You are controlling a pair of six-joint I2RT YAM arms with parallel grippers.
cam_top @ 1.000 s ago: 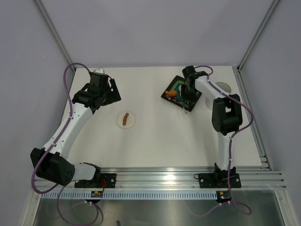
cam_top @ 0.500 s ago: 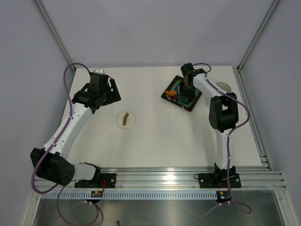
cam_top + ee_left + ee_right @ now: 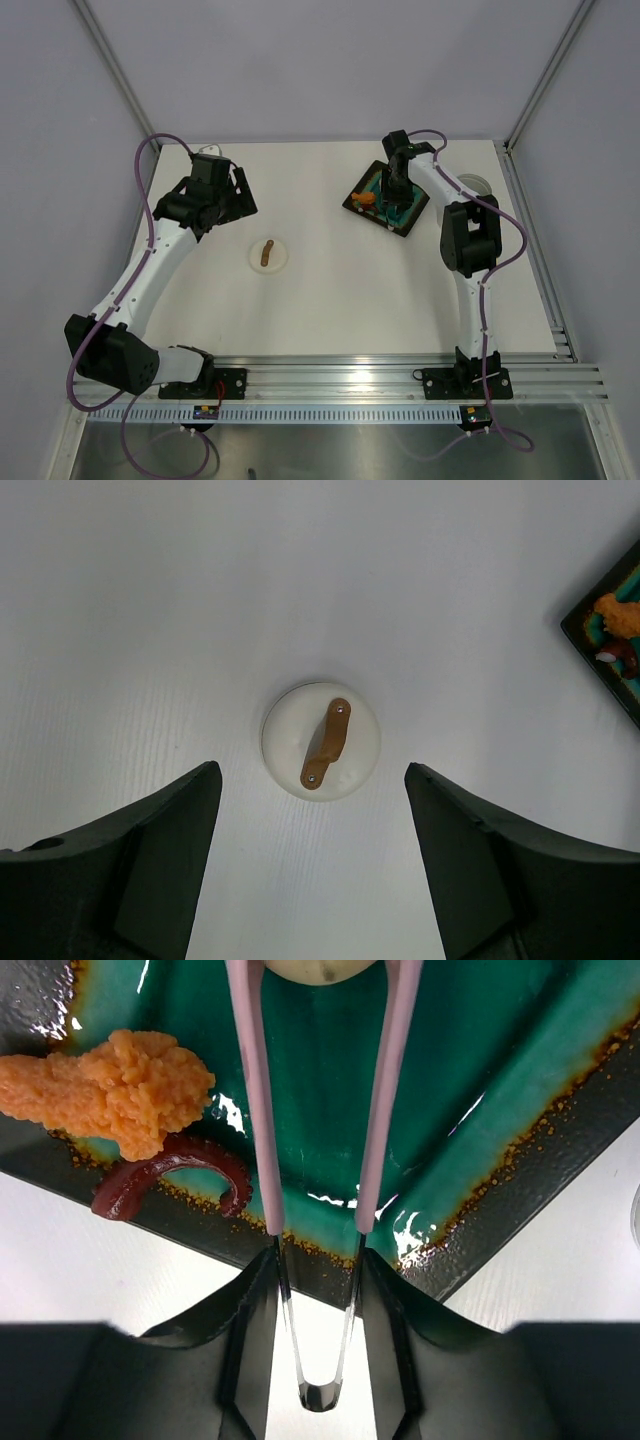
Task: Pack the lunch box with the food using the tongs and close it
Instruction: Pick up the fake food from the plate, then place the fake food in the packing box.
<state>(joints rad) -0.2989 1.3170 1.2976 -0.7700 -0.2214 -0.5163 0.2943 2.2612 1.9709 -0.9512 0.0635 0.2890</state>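
Right claw (image 3: 318, 1290) is partly closed, clamping the pink tongs (image 3: 253, 1110) near their joined end. The tong arms reach over the black-teal tray (image 3: 520, 1110), tips either side of a cream round piece (image 3: 320, 968). An orange piece (image 3: 115, 1085) and a brown-red curl (image 3: 175, 1175) sit at the tray's left. Left claw (image 3: 238, 195) is wide open and empty, above the lid (image 3: 320, 740), which lies well left of the tray. The tub (image 3: 478, 182) is just right of the tray, lid off.

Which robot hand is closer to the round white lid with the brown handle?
The left. The left gripper hangs open near the lid, which shows between its fingers; the right gripper is farther off, over the black tray, gripping the tongs.
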